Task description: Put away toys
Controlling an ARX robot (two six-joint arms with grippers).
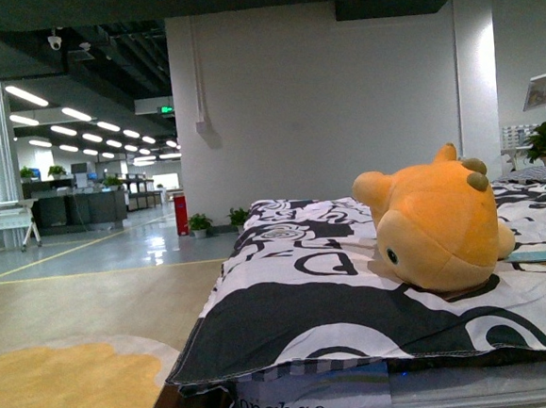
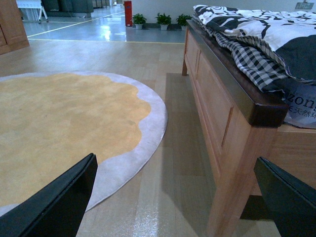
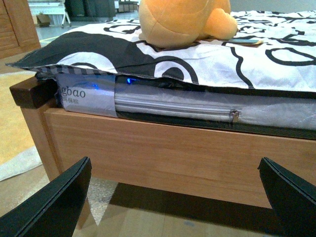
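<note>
Left gripper (image 2: 175,160) and right gripper (image 3: 175,160) are seen spread and empty, low beside the bed (image 3: 173,148); plush (image 1: 439,214), laid on top, is judged light, squashy, best pinched across a stubby limb or body fold.

The mattress label (image 1: 312,404), at six o'clock in the front view, reads "ongbao". The right wrist view shows "gbao" and the left wrist view "zong".

Wooden bed (image 3: 163,158), round yellow rug (image 2: 59,128)
</note>
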